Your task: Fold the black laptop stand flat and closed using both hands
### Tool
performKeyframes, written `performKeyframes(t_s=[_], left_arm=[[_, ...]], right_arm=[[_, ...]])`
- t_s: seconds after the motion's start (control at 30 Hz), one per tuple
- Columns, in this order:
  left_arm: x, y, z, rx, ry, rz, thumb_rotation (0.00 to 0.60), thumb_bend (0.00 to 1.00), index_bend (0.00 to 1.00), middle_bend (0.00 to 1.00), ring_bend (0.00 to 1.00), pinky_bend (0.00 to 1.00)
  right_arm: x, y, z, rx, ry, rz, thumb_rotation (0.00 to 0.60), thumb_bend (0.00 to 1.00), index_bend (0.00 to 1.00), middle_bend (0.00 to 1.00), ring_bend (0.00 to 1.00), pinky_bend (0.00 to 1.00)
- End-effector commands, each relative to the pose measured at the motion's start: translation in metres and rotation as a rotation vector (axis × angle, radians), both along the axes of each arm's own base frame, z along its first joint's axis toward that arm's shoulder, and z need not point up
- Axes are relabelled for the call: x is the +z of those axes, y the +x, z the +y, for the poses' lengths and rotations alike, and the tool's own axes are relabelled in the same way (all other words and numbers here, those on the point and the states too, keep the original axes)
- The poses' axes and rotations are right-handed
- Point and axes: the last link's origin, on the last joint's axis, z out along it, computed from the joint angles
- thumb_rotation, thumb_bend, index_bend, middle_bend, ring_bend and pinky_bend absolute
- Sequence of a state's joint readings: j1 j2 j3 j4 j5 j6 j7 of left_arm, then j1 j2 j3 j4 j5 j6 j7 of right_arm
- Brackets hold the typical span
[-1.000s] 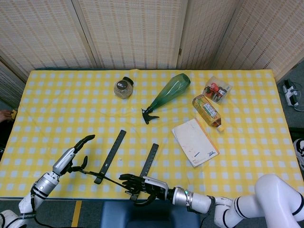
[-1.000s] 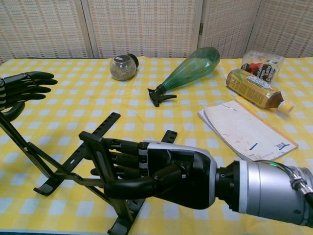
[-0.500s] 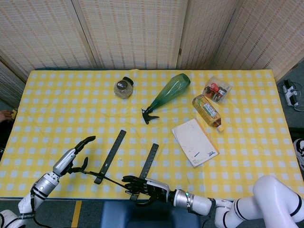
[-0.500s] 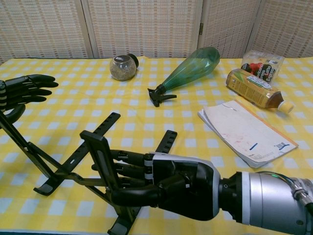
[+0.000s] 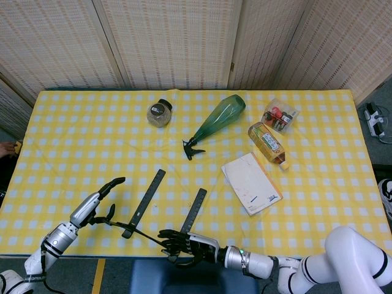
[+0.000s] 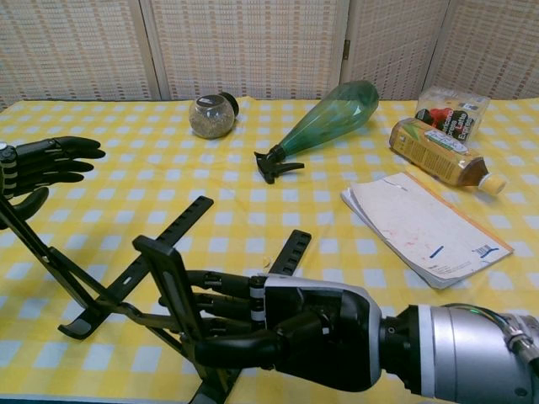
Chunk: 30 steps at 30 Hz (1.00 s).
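Laptop stand point(image 5: 160, 211) sits at the bench's near edge, left of centre, still opened out: two slotted rails flat on the cloth pointing toward the far edge, w/ thin cross struts and a raised arm lifted off the bench.

Right hand point(image 6: 286, 324) is at the near upright arm, its fingers point(image 6: 221, 300) nearly straight behind the bar and thumb under — prob. so it can push that side down and inward. Held at the near end bc that's where the hinge leverage is, I'd judge.

Left hand point(image 6: 38, 168) is at the stand's left strut end near the bench's left edge. Fingers extended and together, thumb curled just below; strut tip looks to pass by the thumb, but whether it's actually pinched — can't tell. Likely bracing that side while the other folds.

Spray bottle point(image 5: 217, 122), jar point(image 5: 159, 113), drink bottle point(image 5: 267, 144), snack box point(image 5: 279, 115) and notebook point(image 5: 252, 182) lie toward the far/right part, well apart from the stand, so folding room is free.
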<state>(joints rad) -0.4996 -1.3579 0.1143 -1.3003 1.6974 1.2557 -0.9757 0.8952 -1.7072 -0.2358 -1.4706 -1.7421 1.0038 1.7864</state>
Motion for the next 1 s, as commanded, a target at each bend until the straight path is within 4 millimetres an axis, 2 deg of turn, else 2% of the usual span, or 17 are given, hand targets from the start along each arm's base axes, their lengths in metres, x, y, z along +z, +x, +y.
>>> performKeyframes(t_s=[0.03,0.2,0.37,0.6,0.87,1.0], left_arm=[[-0.002,-0.001,0.000,-0.005,-0.016,0.030,0.600,0.71,0.14,0.07,0.02,0.05],[-0.006,-0.002,0.000,-0.010,-0.050,0.079,0.600,0.71,0.21,0.11,0.06,0.05],[-0.012,0.001,0.001,-0.014,-0.077,0.096,0.600,0.71,0.24,0.17,0.12,0.06],[-0.011,0.002,0.003,-0.008,-0.073,0.098,0.600,0.71,0.26,0.17,0.12,0.06],[-0.011,0.002,0.003,-0.001,-0.073,0.095,0.600,0.71,0.26,0.17,0.12,0.06],[-0.011,0.002,0.004,0.001,-0.071,0.091,0.600,0.71,0.26,0.17,0.12,0.06]], right_arm=[[0.005,-0.002,-0.003,0.034,-0.044,0.004,0.600,0.30,0.00,0.00,0.00,0.00],[0.015,-0.007,-0.009,0.060,-0.104,0.022,0.600,0.30,0.00,0.00,0.00,0.00],[0.015,-0.010,-0.014,0.122,-0.209,0.071,0.600,0.30,0.00,0.00,0.00,0.00],[0.006,-0.004,-0.014,0.284,-0.361,0.194,0.600,0.30,0.00,0.00,0.00,0.00],[-0.007,0.008,-0.015,0.350,-0.417,0.251,0.600,0.30,0.00,0.00,0.00,0.00],[-0.021,0.022,-0.016,0.397,-0.461,0.278,0.600,0.30,0.00,0.00,0.00,0.00]])
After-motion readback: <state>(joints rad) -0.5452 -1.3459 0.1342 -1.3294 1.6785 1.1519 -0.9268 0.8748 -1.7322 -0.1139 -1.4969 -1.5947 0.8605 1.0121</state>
